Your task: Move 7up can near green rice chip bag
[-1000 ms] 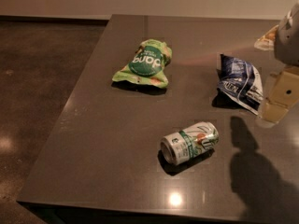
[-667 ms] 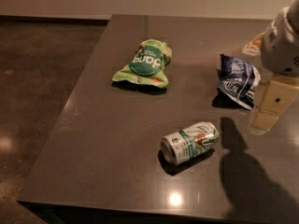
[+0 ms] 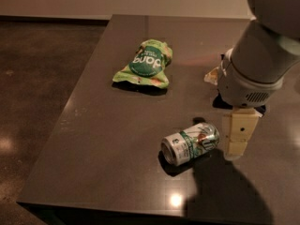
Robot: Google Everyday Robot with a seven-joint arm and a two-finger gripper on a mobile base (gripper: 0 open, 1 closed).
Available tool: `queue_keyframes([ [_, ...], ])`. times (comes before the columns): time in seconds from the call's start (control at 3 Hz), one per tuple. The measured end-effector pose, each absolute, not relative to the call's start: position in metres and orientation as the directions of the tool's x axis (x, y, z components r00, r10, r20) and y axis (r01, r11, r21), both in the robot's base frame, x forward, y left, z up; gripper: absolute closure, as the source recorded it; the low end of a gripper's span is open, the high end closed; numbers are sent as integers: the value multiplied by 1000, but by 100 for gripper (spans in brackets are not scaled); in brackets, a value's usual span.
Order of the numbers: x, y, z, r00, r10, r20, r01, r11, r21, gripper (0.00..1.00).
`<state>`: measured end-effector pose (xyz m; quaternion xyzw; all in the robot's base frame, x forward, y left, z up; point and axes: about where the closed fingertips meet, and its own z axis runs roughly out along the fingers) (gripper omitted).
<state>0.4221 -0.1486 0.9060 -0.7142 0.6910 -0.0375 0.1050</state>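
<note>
the arm [image 3: 258, 64] has swung in from the right, and the hand [image 3: 237, 142] now hangs just beside the 7up can [image 3: 190, 143] — spread or pressed together, i cannot tell. the can lies unmoved on its side on the counter [image 3: 103, 139], well apart from the green rice chip bag [image 3: 144, 64]; a grasp looks near.

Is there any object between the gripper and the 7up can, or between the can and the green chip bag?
Nothing visible does. The gripper hangs beside the silver-white 7up can; only dark tabletop lies between that can and the light green chip bag.
</note>
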Motion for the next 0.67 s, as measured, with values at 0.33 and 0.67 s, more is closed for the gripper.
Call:
queue_keyframes([
  [0.33,424,-142,880,109,-988,-105,-983,-92,-156,0],
  [0.67,426,-139,863,153,-982,-106,-982,-140,-124,0],
])
